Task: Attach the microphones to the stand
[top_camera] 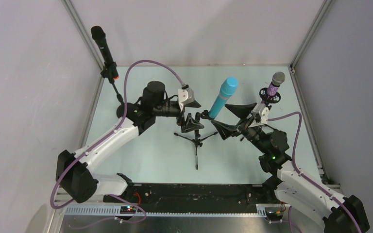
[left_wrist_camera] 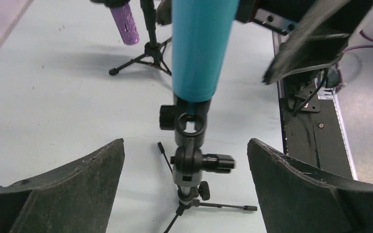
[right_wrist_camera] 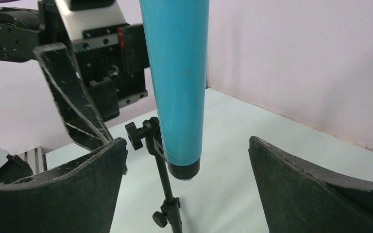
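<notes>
The turquoise microphone (top_camera: 223, 97) stands tilted in the clip of the centre tripod stand (top_camera: 194, 138). The black microphone (top_camera: 103, 46) with an orange ring sits on a stand at the back left. The purple glitter microphone (top_camera: 275, 83) sits on a stand at the back right. My left gripper (top_camera: 189, 121) is open and empty, its fingers either side of the stand's clip (left_wrist_camera: 190, 121) without touching. My right gripper (top_camera: 218, 119) is open and empty, its fingers spread around the turquoise microphone's lower end (right_wrist_camera: 177, 73). The left wrist view also shows the turquoise body (left_wrist_camera: 201, 43) and the purple one (left_wrist_camera: 125, 22).
The two grippers face each other closely across the centre stand; the right gripper's finger (left_wrist_camera: 315, 43) shows in the left wrist view and the left gripper's finger (right_wrist_camera: 73, 97) in the right wrist view. Walls enclose the pale green table (top_camera: 150, 155). Tripod legs (left_wrist_camera: 223, 206) spread over the surface.
</notes>
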